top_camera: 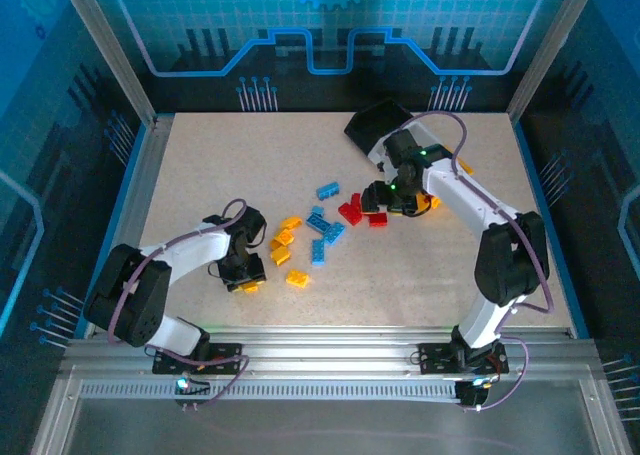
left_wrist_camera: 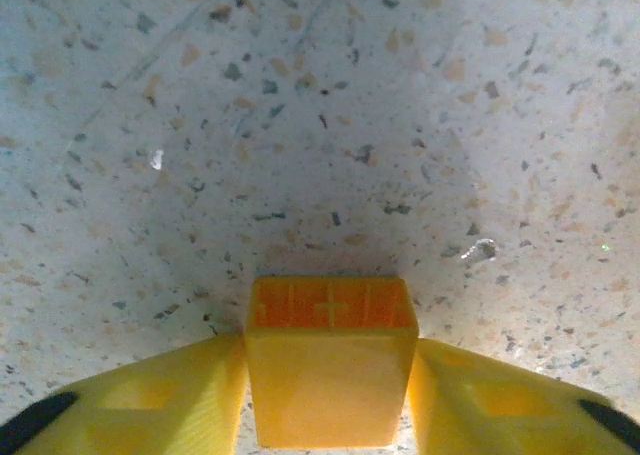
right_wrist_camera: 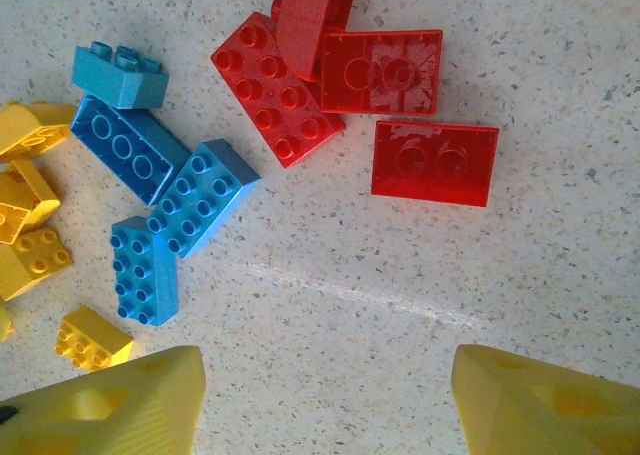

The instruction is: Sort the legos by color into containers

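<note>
While left jaws pinch a yellow brick [left_wrist_camera: 330, 360], right jaws gape empty, black bin [top_camera: 376, 121] contents unclear.

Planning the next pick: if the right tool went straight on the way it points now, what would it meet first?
The right tool likely meets bare table first; the nearest brick ahead is the flat red lego, slightly off-centre. Depth is unclear.

Near side: left arm folded low, forearm reaching inward, wrist tipped down. The left gripper [top_camera: 244, 278] has both fingers [left_wrist_camera: 150, 400] pressed against the sides of a yellow brick [left_wrist_camera: 330, 360]. Far side: right arm stretched forward and inward from a raised elbow, right gripper [right_wrist_camera: 325, 395] pointing down, jaws standing well apart.
</note>
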Controlling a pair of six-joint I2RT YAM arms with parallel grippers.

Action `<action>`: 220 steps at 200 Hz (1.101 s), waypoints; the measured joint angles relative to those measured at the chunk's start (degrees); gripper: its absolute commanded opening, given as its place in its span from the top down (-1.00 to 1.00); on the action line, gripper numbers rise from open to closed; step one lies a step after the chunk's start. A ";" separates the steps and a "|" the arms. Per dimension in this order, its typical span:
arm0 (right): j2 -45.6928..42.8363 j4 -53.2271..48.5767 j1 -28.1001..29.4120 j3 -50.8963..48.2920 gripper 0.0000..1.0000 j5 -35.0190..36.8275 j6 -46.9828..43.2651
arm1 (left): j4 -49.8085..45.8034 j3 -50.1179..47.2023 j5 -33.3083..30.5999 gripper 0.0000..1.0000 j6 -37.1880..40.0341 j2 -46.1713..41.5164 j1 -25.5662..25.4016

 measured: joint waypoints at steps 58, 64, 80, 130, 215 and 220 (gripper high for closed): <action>-5.14 0.55 -7.41 -0.63 -0.42 -2.78 3.37 | -0.31 0.11 -0.44 0.35 0.50 -0.28 0.00; -5.77 0.63 -8.87 -0.90 -0.43 -2.91 3.98 | -0.26 0.11 -0.44 0.35 0.68 -0.46 0.00; -7.06 0.87 -13.40 -2.05 -0.44 -2.95 6.29 | -0.26 0.11 -0.39 0.35 1.31 -1.84 0.00; -7.91 1.92 -24.87 -7.13 -0.44 -2.49 11.43 | -0.55 2.38 0.39 0.35 1.68 -10.60 0.00; 6.03 5.64 -31.23 0.37 -0.33 -2.29 13.03 | -2.60 9.73 2.91 0.34 1.92 -13.99 -0.02; 6.88 5.81 -31.23 1.14 -0.32 -2.27 13.03 | -2.82 9.77 3.04 0.34 1.92 -14.25 -0.02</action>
